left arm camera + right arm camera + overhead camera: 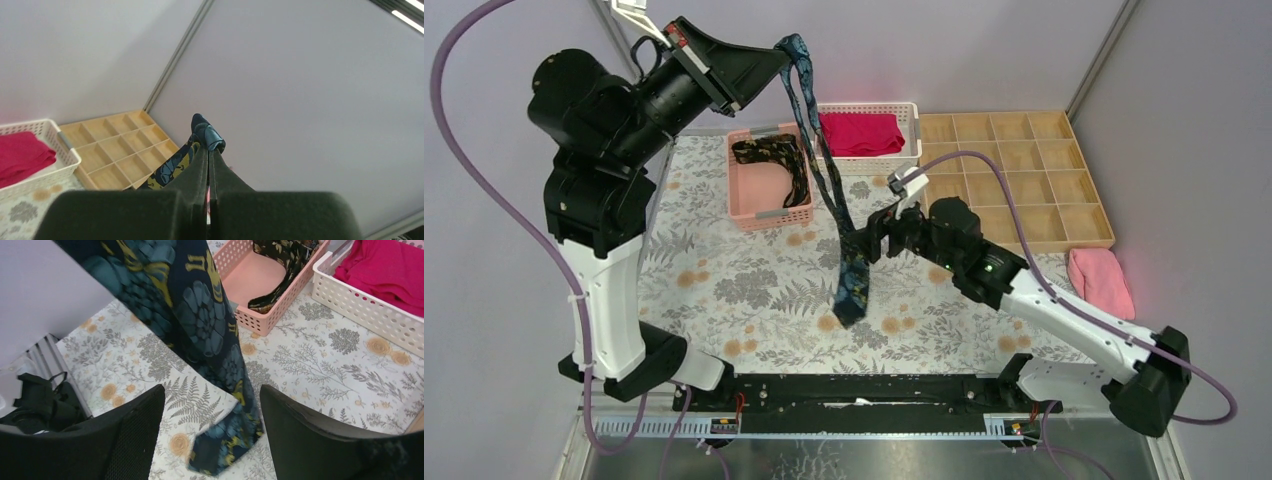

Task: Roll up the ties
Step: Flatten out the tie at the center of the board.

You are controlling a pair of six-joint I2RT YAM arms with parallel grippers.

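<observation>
From above, the left arm is raised high and the left gripper (779, 50) is clamped on a fold partway along the blue-teal tie (854, 280). The tie hangs in a long slant down over the floral surface (744, 290). The left wrist camera shows that grip up close: the two fingers are pressed flat together, with the tie's fold poking out just past them and the rest trailing away below. That view looks mostly at bare wall, so the tie's lower half cannot be seen there.

The right wrist camera shows the lower half. The wide, flowered end (200, 330) hangs in front of the right gripper (210, 415), whose fingers (135, 430) stand far apart with nothing between them. The tie's point (220, 455) sits low at the surface, but I cannot tell whether it touches. In the overhead view the right gripper (871, 240) sits just beside the hanging strip, about halfway down it.

A black and gold tie (774, 155) lies loosely bunched in the pink basket (764, 215) at the back. Just to the right of that, a white basket (874, 163) holds a folded red cloth (861, 133). Only the overhead view shows the whole wooden tray (1024, 190) of square compartments, and a pink towel (1101, 282) lying at the far right.
</observation>
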